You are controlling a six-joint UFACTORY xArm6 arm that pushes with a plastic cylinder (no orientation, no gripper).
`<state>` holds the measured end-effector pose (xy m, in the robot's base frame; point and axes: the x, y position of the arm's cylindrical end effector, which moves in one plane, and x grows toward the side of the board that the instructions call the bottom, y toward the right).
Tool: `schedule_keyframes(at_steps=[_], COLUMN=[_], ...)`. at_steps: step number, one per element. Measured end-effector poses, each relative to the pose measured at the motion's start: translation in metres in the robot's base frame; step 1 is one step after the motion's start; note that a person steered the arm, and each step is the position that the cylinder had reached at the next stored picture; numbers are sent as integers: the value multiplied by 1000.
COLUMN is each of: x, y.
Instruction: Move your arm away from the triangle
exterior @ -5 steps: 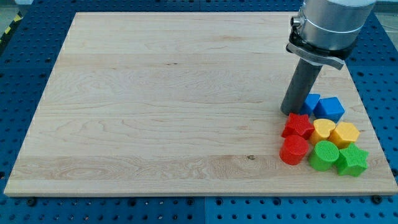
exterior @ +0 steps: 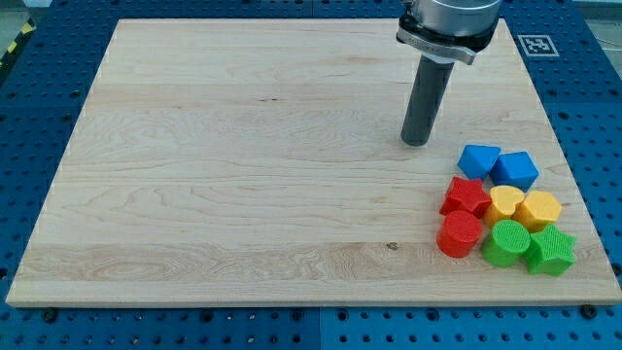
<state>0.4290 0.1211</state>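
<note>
My tip [exterior: 416, 142] rests on the wooden board [exterior: 243, 165], up and to the left of the cluster of blocks at the view's lower right. The nearest block is the blue triangle [exterior: 478, 160], a short gap to the tip's lower right. Next to it lies a second blue block [exterior: 515, 170]. Below them sit a red star [exterior: 466, 196], a yellow heart [exterior: 504, 203], a yellow block [exterior: 539, 208], a red cylinder [exterior: 459, 234], a green cylinder [exterior: 505, 242] and a green star [exterior: 550, 250].
The board lies on a blue perforated table [exterior: 39, 117]. A black-and-white marker tag [exterior: 535, 45] sits off the board's upper right corner. The arm's grey housing [exterior: 449, 19] hangs over the board's top edge.
My tip has moved up and to the left, away from the blue triangle, which now shows in full. The blocks have not moved.
</note>
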Motion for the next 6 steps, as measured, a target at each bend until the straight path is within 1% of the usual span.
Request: schedule_keyframes(at_steps=[1,2,3,4,5,6], x=[-2,-31,-59,-59,-56,-23], y=[0,1,19,64,147,199])
